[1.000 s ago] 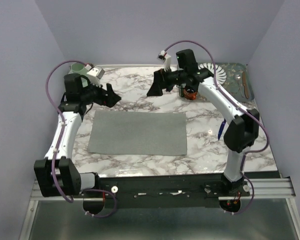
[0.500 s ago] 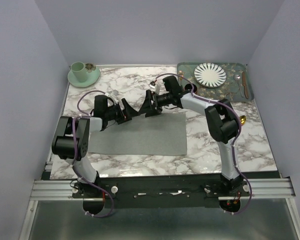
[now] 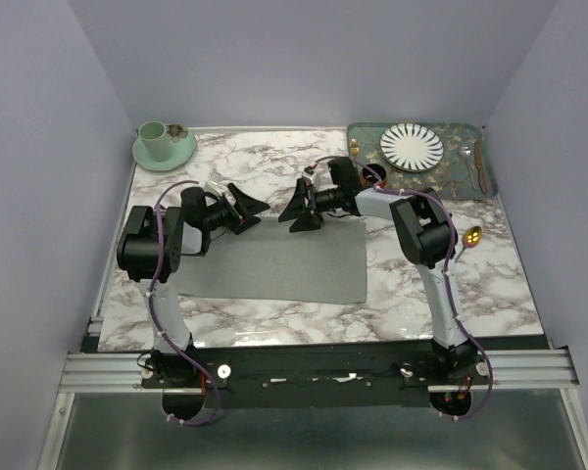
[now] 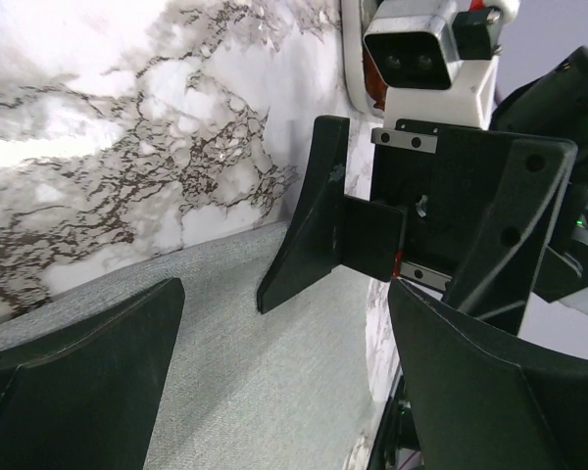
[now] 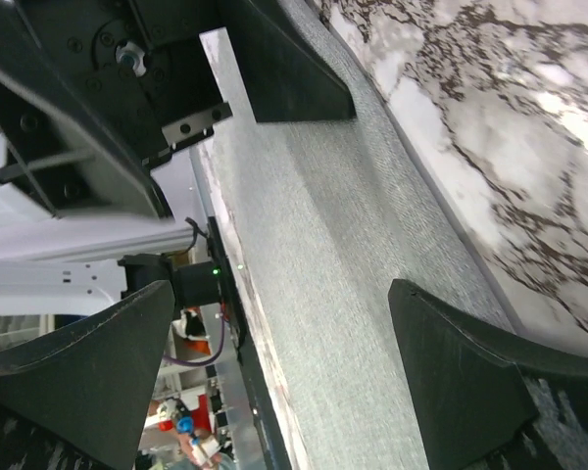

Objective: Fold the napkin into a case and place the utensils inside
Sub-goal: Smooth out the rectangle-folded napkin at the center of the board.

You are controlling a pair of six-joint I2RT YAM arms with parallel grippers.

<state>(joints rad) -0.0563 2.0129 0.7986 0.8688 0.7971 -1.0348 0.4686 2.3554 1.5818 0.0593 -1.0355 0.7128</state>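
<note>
Gaping jaws face each other at the napkin (image 3: 274,259) edge.

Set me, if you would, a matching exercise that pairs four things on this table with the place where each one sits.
Things:
1. napkin
2. striped plate
3. green cup
4. gold spoon

Places:
A. standing on a saucer in the far left corner
B. lying on the bare marble table, right side
C. on the green tray in the far right corner
D. spread flat in the middle

Pairs: 1-D, 2-C, 3-A, 4-B
</note>
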